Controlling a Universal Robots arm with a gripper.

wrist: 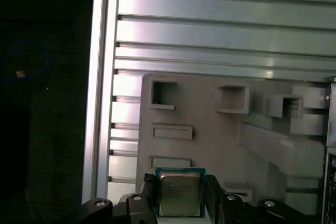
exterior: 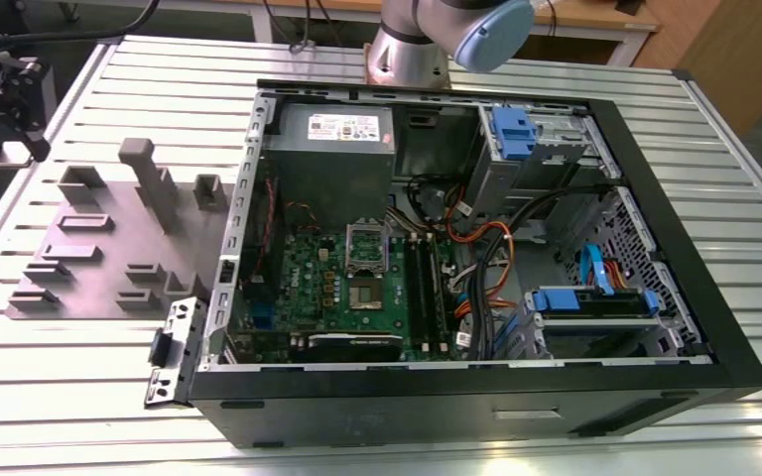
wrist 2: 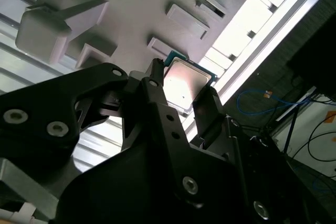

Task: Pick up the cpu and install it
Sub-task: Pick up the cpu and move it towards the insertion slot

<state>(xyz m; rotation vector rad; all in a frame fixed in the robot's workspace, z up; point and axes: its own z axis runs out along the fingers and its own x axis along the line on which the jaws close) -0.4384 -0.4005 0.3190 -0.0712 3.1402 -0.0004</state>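
Near the edge of the grey plate (wrist: pixel 210 145) that runs along the rim of the table (wrist: pixel 220 24), the gripper (wrist: pixel 180 199) pinches the cpu (wrist: pixel 179 190) between two black fingers (wrist: pixel 149 195). The cpu is flat, square and silvery, with a thin blue-green rim. The plate is smooth with blocky pockets. Shiny ribbed metal stretches wide past it.

- The gripper (wrist 2: pixel 181 85) (wrist: pixel 179 192) is black with two fingers (wrist 2: pixel 157 93) (wrist: pixel 212 195).
- In both wrist views its jaws are closed onto two opposite edges of the cpu (wrist 2: pixel 185 78) (wrist: pixel 179 195), one finger on either side.
- The cpu sits at the fingertips, its metal top turned back toward the wrist.
- Behind the fingers, black links and a bolted body spread wide.
- In the exterior view, the arm (exterior: pixel 405 55) has a silver base column and a blue-capped joint (exterior: pixel 494 35).
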